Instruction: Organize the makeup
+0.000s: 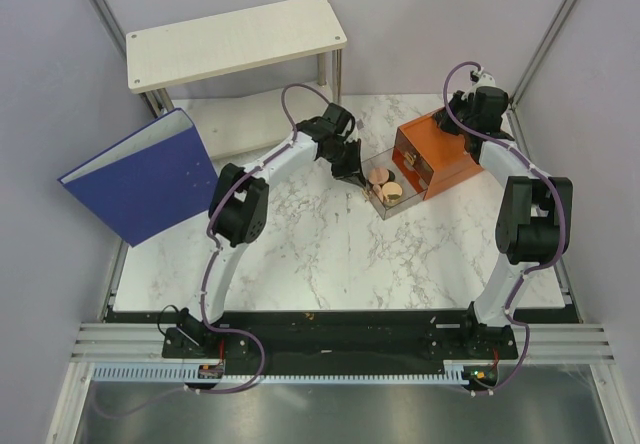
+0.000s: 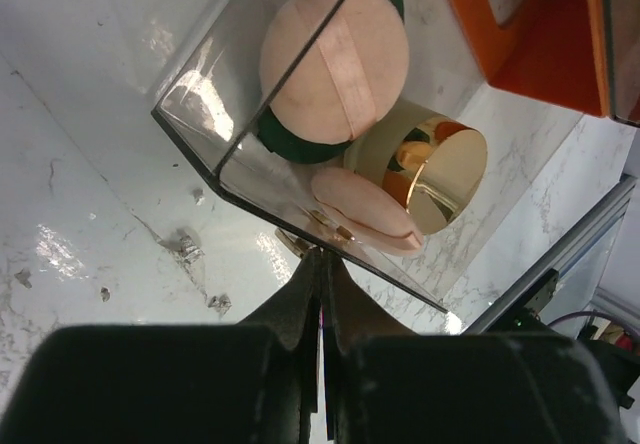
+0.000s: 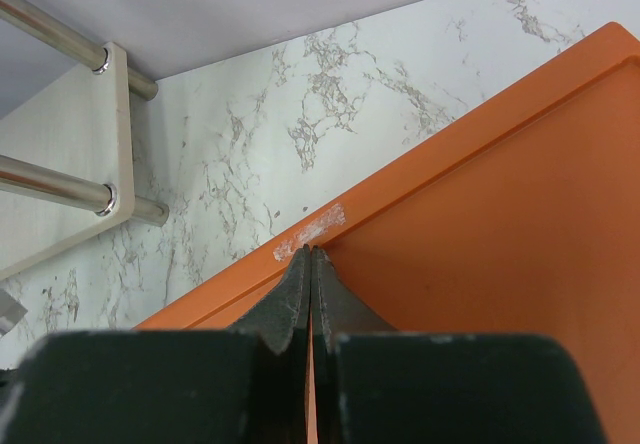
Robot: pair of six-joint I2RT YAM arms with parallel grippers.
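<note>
**Makeup (image 1: 384,182) in a clear tray (image 2: 190,129) touching the orange box (image 3: 480,224)**

Left end effector (image 2: 322,259) is closed, tips at the tray's rim; bare tabletop (image 1: 300,254) spreads nearer the bases. Inside the tray: peach-pink discs (image 2: 335,59), a dark green disc (image 2: 290,142), a shiny gold jar (image 2: 440,169). Right end effector (image 3: 310,256) is closed at the box's edge.

In the left wrist view a dark green disc (image 2: 285,142) shows only as thin crescents, the rest covered by the peach-pink disc (image 2: 335,49) lying on it. Whether the green at the far rim is a second disc cannot be told. Another peach-pink disc (image 2: 350,199) is partly in front of the round gold jar (image 2: 430,164). The orange box (image 2: 530,34) is cut off by the top and right edges. Whether the left gripper (image 2: 321,256) pinches the clear container (image 2: 200,104) is unclear. From above, the right gripper (image 3: 309,254) is hidden under its own wrist.
</note>
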